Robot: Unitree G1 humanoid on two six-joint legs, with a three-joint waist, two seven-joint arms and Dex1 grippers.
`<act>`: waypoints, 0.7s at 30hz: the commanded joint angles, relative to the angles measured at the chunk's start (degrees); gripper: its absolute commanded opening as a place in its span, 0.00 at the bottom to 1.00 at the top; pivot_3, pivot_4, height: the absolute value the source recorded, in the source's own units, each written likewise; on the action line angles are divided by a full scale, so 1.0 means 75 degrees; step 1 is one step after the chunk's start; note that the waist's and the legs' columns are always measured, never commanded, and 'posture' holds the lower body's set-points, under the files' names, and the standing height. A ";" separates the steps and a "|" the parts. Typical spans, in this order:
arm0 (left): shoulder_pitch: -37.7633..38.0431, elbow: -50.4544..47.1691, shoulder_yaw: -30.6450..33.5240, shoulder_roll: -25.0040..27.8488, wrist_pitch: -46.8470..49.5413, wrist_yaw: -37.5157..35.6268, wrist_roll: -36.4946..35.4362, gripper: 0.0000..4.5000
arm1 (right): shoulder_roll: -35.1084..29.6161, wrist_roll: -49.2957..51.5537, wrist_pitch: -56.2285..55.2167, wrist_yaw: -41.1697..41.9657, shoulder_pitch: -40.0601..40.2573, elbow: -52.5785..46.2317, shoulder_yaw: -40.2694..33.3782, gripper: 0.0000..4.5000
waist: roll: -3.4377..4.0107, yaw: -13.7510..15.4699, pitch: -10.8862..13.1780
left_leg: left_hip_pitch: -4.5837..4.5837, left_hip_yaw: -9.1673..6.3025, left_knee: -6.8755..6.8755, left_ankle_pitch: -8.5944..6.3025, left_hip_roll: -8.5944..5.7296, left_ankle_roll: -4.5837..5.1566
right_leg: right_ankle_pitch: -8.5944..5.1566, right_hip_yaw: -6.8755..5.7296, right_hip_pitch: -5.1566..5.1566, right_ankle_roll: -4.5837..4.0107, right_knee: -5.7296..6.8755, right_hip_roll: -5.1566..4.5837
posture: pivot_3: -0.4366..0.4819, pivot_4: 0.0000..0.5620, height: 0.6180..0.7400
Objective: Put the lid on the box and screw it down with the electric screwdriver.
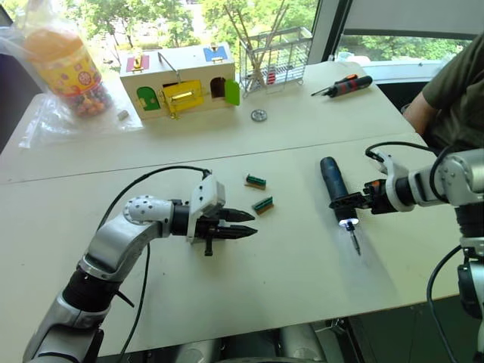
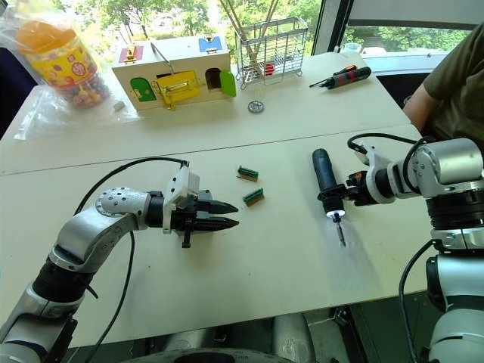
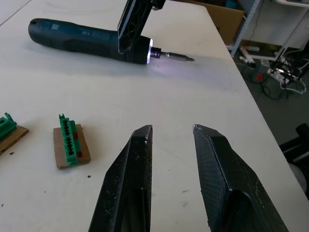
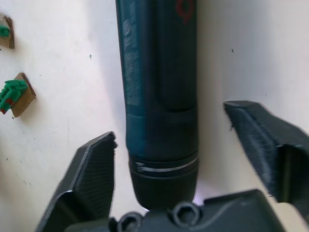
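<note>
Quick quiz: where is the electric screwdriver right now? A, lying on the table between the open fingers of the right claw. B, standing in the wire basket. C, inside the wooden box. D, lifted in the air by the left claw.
A: the electric screwdriver lies flat on the table, with the right claw open around its tip end.

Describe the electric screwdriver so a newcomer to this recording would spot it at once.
On the near white table, look toward the robot's right side, where the right pincer straddles the bit end of a thick dark cylinder lying flat. That is the electric screwdriver. Its lit tip and thin metal bit set it apart from the shorter orange-and-black hand screwdriver on the far table.
</note>
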 commanded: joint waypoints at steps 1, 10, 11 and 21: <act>-0.0094 0.0048 0.0279 0.0063 -0.0263 0.0046 0.0042 0.30 | -0.0055 -0.0293 -0.0539 0.0032 -0.0095 -0.0121 -0.0139 0.99 | 0.0000 -0.0001 0.0000 | 0.0000 0.0001 0.0001 0.0000 -0.0002 0.0000 | 0.0000 0.0000 0.0000 0.0000 0.0000 -0.0001 | 0.48 0.27 1.00; -0.0393 0.1364 0.3023 0.0496 0.0053 0.1545 -0.0378 0.30 | 0.1896 -0.0327 -0.3423 -0.1075 -0.0016 -0.2084 -0.2350 0.99 | 0.0001 -0.0060 0.0000 | 0.0000 -0.0001 -0.0023 0.0001 0.0014 -0.0004 | 0.0000 0.0002 -0.0041 0.0002 0.0028 0.0004 | 0.48 0.27 1.00; -0.0379 0.1570 0.3254 0.0484 0.0030 0.1732 -0.0382 0.30 | 0.2153 -0.0189 -0.3592 -0.1038 0.0142 -0.2641 -0.2289 0.99 | 0.0000 -0.0048 0.0000 | 0.0000 -0.0001 -0.0029 0.0001 0.0013 -0.0004 | 0.0000 0.0001 -0.0046 0.0002 0.0031 0.0004 | 0.48 0.27 1.00; 0.1773 0.0944 0.3114 0.1728 0.0490 0.0858 -0.0367 0.30 | 0.2276 -0.0236 -0.4564 0.0181 0.2840 -0.6058 0.0601 0.99 | -0.0006 -0.0002 0.0000 | -0.0001 -0.0013 0.0003 0.0000 -0.0003 -0.0004 | 0.0001 -0.0007 -0.0013 0.0001 0.0024 -0.0001 | 0.48 0.27 1.00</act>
